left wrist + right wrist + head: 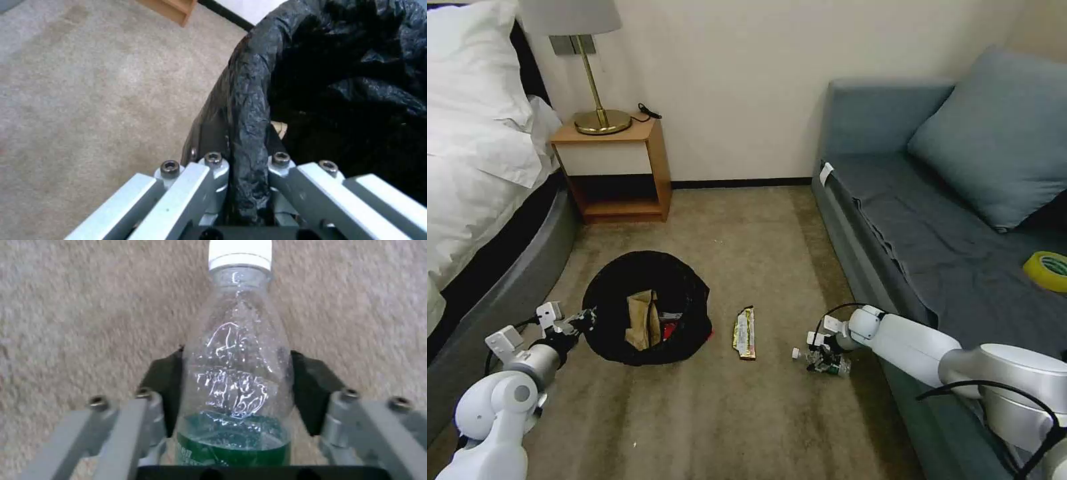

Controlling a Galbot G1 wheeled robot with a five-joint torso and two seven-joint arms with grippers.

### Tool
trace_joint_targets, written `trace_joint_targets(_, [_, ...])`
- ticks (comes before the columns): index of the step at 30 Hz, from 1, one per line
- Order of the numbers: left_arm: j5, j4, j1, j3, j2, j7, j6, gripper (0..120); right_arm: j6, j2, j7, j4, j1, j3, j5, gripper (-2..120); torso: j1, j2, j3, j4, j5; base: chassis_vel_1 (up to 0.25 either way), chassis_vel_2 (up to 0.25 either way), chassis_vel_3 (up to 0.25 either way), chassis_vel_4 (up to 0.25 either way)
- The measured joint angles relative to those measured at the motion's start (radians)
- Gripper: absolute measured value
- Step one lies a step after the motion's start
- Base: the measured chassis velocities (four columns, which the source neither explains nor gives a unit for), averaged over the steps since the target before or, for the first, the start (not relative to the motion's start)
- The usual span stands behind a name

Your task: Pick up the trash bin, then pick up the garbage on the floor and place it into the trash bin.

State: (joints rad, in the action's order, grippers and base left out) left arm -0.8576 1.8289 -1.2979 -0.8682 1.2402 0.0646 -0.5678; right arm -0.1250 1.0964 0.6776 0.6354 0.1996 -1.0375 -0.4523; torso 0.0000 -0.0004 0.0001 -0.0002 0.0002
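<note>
The trash bin point(602, 292), lined with a crinkly black bag, is held up off the carpet at centre left. My left gripper point(586, 319) is shut on its near-left rim; the left wrist view has the bag's edge point(249, 110) pinched between the fingers point(213, 160). Inside the bin lie a crumpled brown paper bag point(642, 320) and a bit of red wrapper point(671, 329). A long gold-green bar wrapper point(745, 333) lies on the floor right of the bin. Farther right, my right gripper point(825, 358) is closing on the clear, green-labelled bottle point(238, 373), low over the carpet, with its black pads point(162, 380) against both sides.
A bed point(474, 167) runs along the left and a grey sofa point(934, 233) along the right, with a yellow tape roll point(1047, 270) on its seat. A wooden nightstand point(617, 167) with a brass lamp point(600, 120) stands at the back wall. Open carpet lies in front.
</note>
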Motion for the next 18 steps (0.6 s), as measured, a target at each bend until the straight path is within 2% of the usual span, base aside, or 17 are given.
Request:
trace_joint_targets(1, [0.000, 0.000, 0.000, 0.000, 0.000, 0.000, 0.000, 4, 0.000, 0.000, 0.000, 0.000, 0.000, 0.000, 0.000, 48, 0.000, 0.000, 0.000, 0.0000, 0.0000, 0.000, 0.000, 0.000, 0.000])
trace_joint_targets(4, [0.003, 0.001, 0.001, 0.002, 0.003, -0.001, -0.001, 4, -0.002, 0.001, 0.001, 0.001, 0.000, 0.000, -0.003, 35, 0.000, 0.000, 0.000, 0.0003, 0.0001, 0.000, 0.000, 0.000, 0.000])
trace_joint_targets(6, [0.003, 0.001, 0.001, 0.002, 0.004, -0.001, -0.001, 4, -0.001, 0.002, 0.001, 0.000, 0.001, 0.000, -0.003, 34, 0.000, 0.000, 0.000, 0.0003, -0.0002, 0.000, 0.000, 0.000, 0.000])
trace_joint_targets(10, [0.004, 0.002, -0.001, 0.001, 0.004, -0.001, -0.002, 4, -0.002, 0.007, 0.002, 0.001, 0.001, 0.014, -0.004, 22, 0.000, 0.000, 0.000, 0.0003, -0.0002, 0.000, 0.000, 0.000, 0.000])
trace_joint_targets(18, [0.005, 0.002, -0.001, 0.002, 0.002, -0.003, -0.005, 4, -0.022, -0.027, -0.021, 0.076, -0.019, 0.103, -0.028, 20, 0.000, 0.000, 0.000, 0.0004, -0.0002, 0.000, 0.000, 0.000, 0.000])
